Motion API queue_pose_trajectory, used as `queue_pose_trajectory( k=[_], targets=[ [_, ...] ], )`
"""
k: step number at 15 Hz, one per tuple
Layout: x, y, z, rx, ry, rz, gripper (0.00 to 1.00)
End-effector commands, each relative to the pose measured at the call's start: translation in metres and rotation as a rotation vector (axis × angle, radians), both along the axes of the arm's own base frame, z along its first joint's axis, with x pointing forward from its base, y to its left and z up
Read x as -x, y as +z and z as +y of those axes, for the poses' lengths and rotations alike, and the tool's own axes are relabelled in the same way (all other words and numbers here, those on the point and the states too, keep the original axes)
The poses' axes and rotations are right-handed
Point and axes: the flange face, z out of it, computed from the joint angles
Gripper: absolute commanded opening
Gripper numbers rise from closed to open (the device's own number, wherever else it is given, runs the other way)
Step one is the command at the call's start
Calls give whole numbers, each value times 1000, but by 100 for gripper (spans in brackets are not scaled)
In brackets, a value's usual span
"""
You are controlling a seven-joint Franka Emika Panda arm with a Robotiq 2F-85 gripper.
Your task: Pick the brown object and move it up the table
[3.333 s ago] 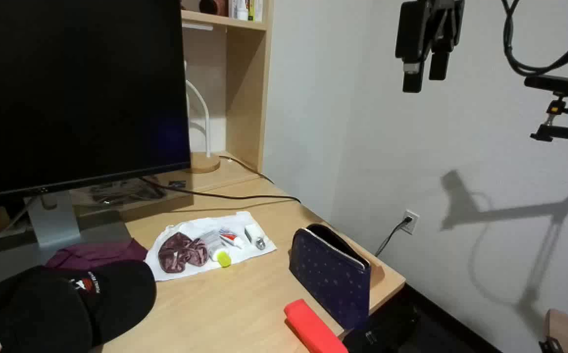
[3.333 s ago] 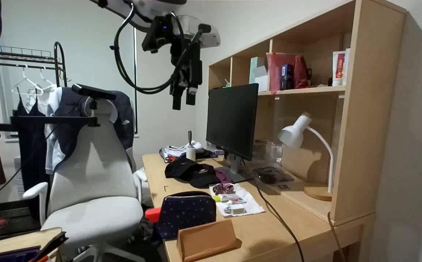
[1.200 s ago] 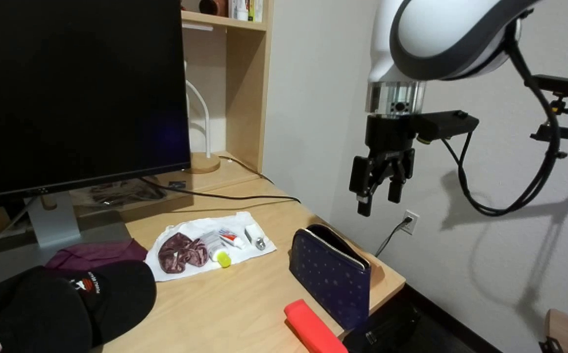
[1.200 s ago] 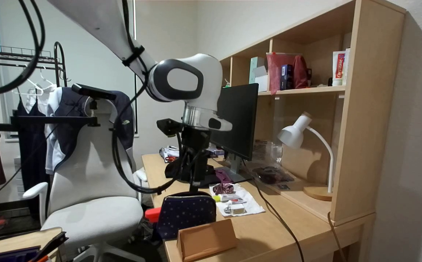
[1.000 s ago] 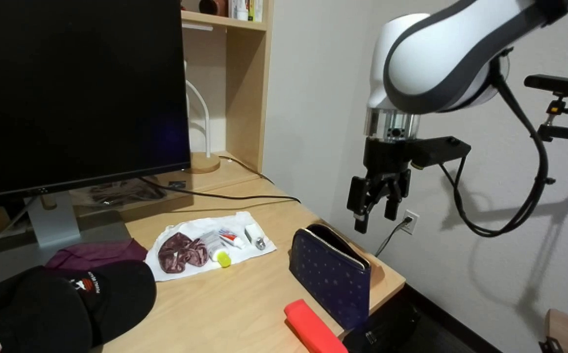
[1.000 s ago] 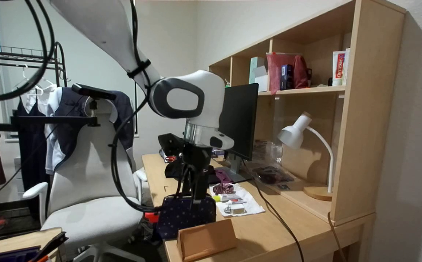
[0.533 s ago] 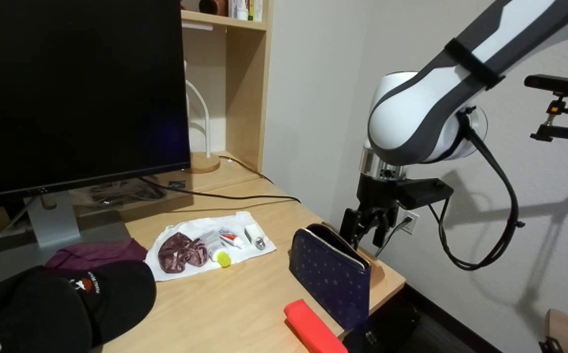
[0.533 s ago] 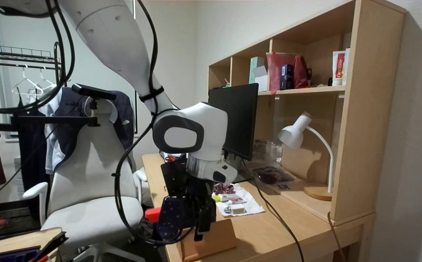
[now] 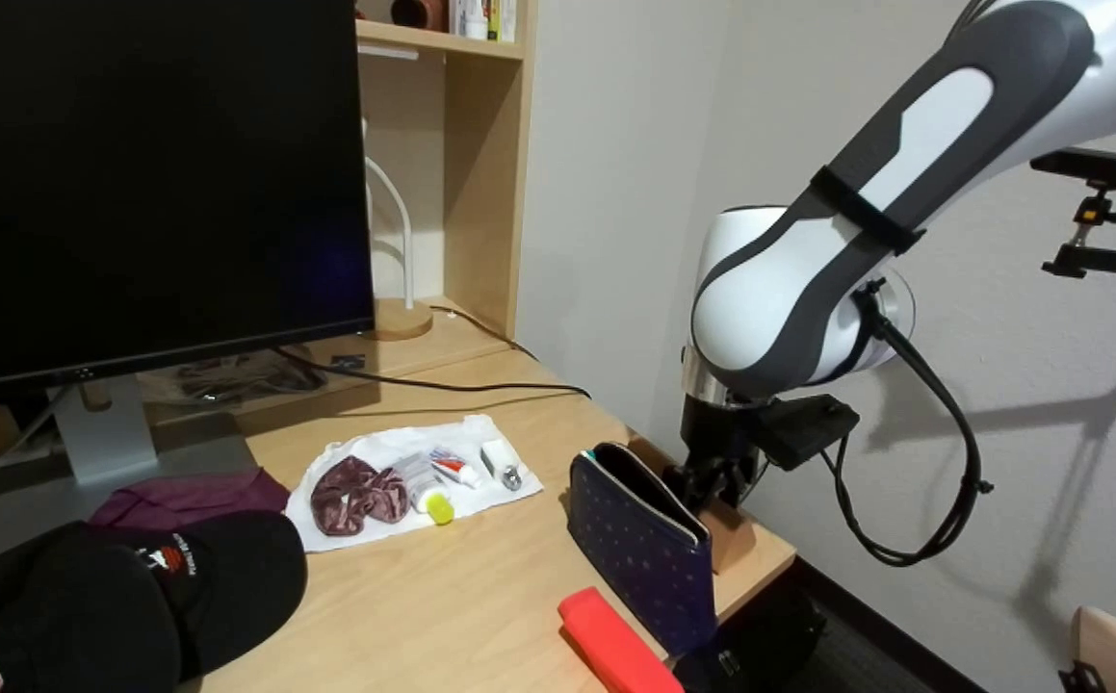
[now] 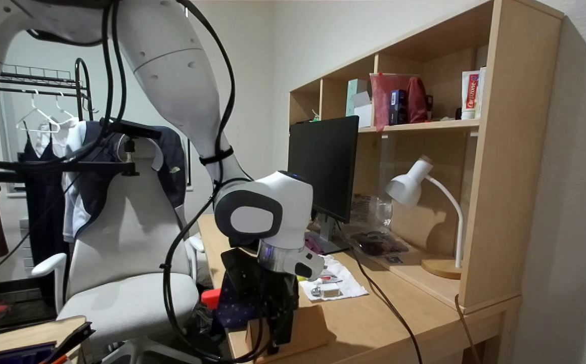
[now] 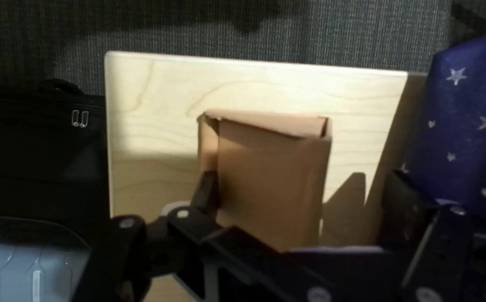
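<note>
In the wrist view, the gripper [image 11: 303, 191] stands with its fingers [image 11: 207, 191] spread wide apart, and the brown object [image 11: 268, 176], a cardboard-like box, sits between them on the pale table [image 11: 159, 88]. One finger overlaps the object's left side in this view; whether they touch I cannot tell. The other finger is apart from it, with shadowed wood showing between, and just beside a dark blue, star-printed pouch [image 11: 456, 138]. In an exterior view, the arm [image 9: 789, 279] slants down behind the pouch, which hides part of the gripper and the object. A red bar [image 9: 615, 640] lies near the pouch's front, and farther along the table a white paper [image 9: 379, 445] carries a maroon scrunchie [image 9: 341, 505] and small tubes [image 9: 420, 476], near a black cap [image 9: 245, 582]. In an exterior view, the gripper covers part of the object, which lies near the table's end, close to the pouch; a white lamp [image 10: 405, 190] stands beneath a shelf [image 10: 424, 125], and a light grey chair [image 10: 131, 232] stands beside the table.
</note>
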Motion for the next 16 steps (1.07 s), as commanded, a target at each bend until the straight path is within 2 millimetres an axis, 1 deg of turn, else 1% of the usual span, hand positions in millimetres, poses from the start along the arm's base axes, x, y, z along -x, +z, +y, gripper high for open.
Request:
queue_pose_trajectory(
  k=[1, 5, 6, 7, 8, 10, 12, 14, 16],
  targets=[
    [-5, -10, -3, 16, 46, 5, 100],
    [-5, -12, -4, 28, 72, 18, 100],
    [-5, -12, -4, 24, 89, 29, 75],
    [-6, -11, -3, 12, 93, 34, 73],
    [-7, -10, -4, 6, 96, 35, 67],
    [-9, -7, -5, 0, 99, 39, 53],
    [-9, -4, -7, -6, 103, 43, 41],
    [-8, 4, -11, -4, 99, 53, 38],
    [-4, 16, -15, -15, 103, 55, 30]
  ],
)
